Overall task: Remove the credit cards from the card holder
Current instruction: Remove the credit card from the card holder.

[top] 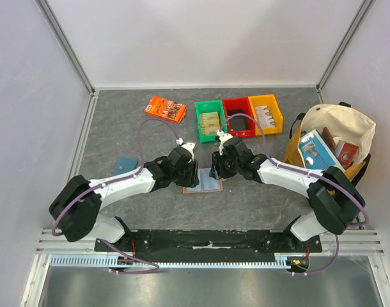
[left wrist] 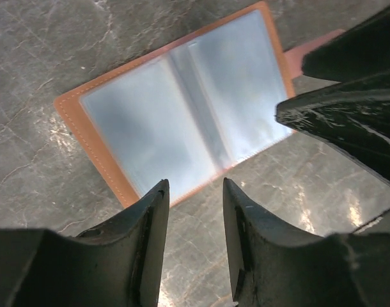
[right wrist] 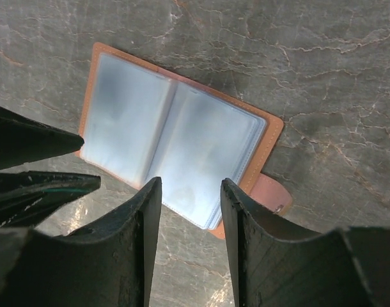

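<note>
The tan leather card holder [top: 203,181] lies open flat on the grey table between my two grippers. Its light blue clear sleeves face up in the left wrist view [left wrist: 182,121] and the right wrist view [right wrist: 169,147]. Its snap tab [right wrist: 272,195] sticks out at one side. I cannot make out any credit cards in the sleeves. My left gripper [top: 194,174] [left wrist: 195,185] is open and empty, just above the holder's edge. My right gripper [top: 215,171] [right wrist: 190,182] is open and empty over the opposite edge. Each gripper's fingers [left wrist: 348,115] [right wrist: 35,166] show in the other's view.
A flat teal pouch [top: 124,164] lies to the left. An orange packet [top: 166,109] and green [top: 210,120], red [top: 238,116] and yellow [top: 266,114] bins stand at the back. A cream tote bag [top: 329,144] with items stands at the right.
</note>
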`<action>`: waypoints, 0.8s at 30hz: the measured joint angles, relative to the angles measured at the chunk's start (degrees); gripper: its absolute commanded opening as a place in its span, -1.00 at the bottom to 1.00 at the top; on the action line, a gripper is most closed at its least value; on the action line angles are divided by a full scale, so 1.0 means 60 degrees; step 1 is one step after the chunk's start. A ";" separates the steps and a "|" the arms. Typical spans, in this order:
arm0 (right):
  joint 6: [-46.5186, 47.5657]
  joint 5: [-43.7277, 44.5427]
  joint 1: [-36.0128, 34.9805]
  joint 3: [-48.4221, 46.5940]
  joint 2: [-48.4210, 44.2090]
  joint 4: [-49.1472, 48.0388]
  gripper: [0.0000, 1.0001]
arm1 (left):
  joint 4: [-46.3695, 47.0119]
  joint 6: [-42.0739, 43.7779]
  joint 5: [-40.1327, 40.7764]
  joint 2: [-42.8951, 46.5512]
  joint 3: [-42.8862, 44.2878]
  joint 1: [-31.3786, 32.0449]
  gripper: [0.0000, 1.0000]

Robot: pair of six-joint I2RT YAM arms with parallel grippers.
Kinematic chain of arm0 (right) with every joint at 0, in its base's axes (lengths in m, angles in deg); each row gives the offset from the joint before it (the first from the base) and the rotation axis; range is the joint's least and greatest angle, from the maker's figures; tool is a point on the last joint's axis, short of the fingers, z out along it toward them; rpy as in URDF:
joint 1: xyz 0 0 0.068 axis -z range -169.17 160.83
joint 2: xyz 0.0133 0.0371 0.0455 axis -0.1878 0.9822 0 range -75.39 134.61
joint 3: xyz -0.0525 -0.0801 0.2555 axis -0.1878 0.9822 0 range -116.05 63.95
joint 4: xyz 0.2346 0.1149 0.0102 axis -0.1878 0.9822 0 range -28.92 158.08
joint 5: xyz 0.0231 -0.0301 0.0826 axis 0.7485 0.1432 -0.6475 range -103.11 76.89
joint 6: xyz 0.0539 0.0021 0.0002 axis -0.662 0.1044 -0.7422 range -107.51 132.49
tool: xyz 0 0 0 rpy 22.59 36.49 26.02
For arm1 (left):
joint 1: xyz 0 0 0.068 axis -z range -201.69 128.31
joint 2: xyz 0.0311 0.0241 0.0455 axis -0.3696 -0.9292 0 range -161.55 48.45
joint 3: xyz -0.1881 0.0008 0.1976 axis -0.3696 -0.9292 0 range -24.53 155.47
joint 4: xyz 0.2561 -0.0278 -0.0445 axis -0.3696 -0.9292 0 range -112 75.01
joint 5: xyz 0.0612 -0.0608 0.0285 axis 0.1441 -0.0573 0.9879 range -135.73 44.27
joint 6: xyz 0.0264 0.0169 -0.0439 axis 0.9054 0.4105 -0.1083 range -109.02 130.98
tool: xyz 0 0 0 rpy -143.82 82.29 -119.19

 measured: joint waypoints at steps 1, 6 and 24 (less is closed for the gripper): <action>0.0000 0.0044 0.0000 0.0047 0.0040 -0.0066 -0.03 | 0.0004 -0.0015 0.0142 -0.0135 0.0000 0.0000 -0.14; 0.0011 0.0229 -0.0011 0.0273 0.0251 -0.0175 -0.06 | 0.0004 -0.0164 0.0525 -0.0747 0.0000 0.0000 -0.19; -0.0117 0.0178 -0.0127 0.0423 0.0914 -0.0572 -0.39 | 0.0546 -0.0758 0.0732 -0.1475 -0.0018 -0.0004 -0.31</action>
